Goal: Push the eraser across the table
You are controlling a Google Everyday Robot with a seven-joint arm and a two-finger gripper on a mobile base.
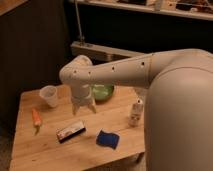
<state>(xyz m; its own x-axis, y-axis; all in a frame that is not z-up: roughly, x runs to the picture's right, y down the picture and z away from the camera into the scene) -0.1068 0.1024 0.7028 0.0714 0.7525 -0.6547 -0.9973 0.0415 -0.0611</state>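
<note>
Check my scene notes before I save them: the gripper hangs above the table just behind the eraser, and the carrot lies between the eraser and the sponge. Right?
Not quite. The camera view shows the eraser in the middle, between the carrot and the sponge. The rest holds: the gripper hangs above the table just behind the eraser.

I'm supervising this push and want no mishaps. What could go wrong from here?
The end effector hangs above the table, behind the eraser and apparently clear of it.
1. Off-centre contact may spin the long eraser instead of sliding it.
2. The blue sponge lies close by, so a push that way could hit it.
3. Pushed toward the near edge, it could fall off.
</note>
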